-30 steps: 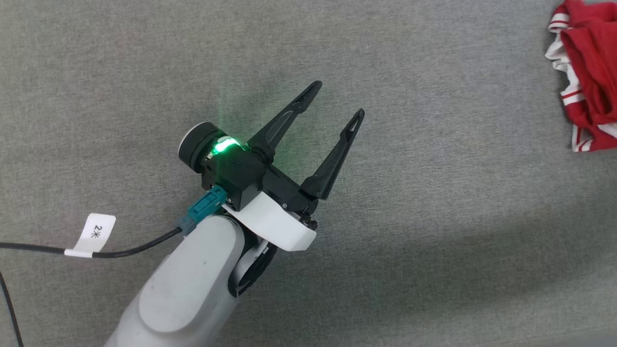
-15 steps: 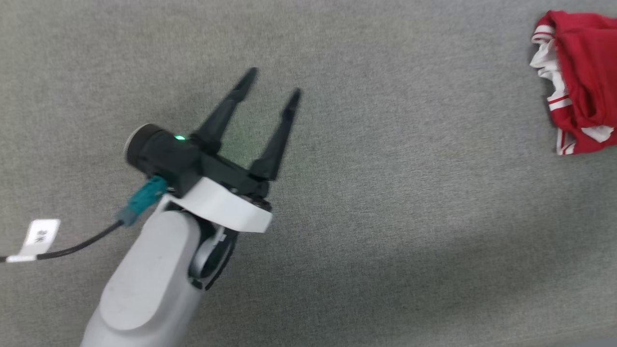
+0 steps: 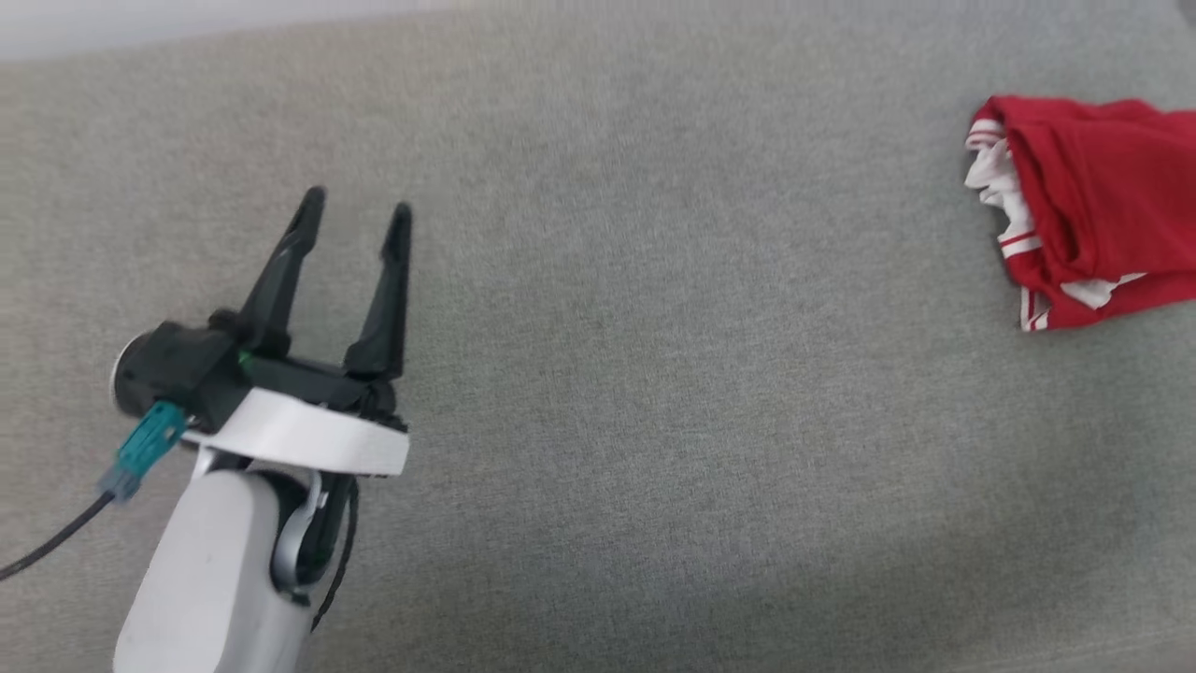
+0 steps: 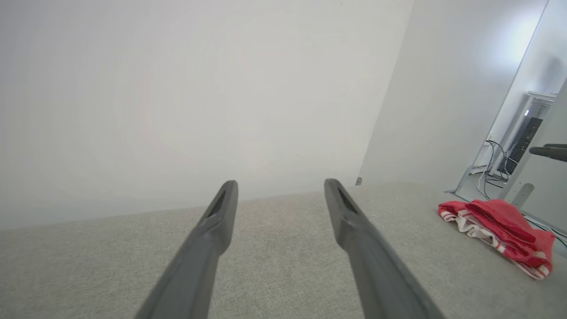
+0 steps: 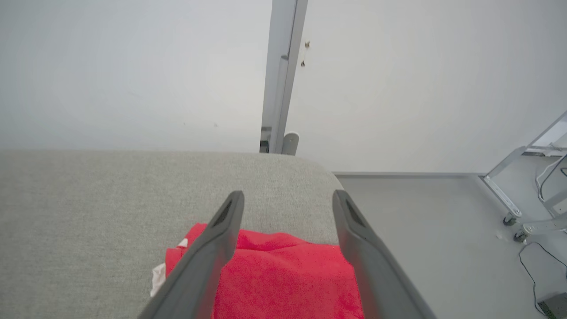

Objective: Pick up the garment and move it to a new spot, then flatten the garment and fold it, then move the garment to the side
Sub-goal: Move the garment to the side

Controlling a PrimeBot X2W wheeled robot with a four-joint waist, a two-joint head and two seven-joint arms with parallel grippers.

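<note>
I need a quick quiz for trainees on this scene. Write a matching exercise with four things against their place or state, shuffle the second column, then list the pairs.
Column one
1. garment
2. left pincer
3. right pincer
4. black cable

Column two
A. open, aimed over the garment
B. ends in a teal plug
C. folded at the right end of the grey surface
D. open, over bare surface, far from the garment

Pairs: 1-C, 2-D, 3-A, 4-B

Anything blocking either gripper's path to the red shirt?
Nothing visible. Bare grey surface lies between the open left gripper and the garment. The open right gripper is right by the garment, with nothing between them.
</note>
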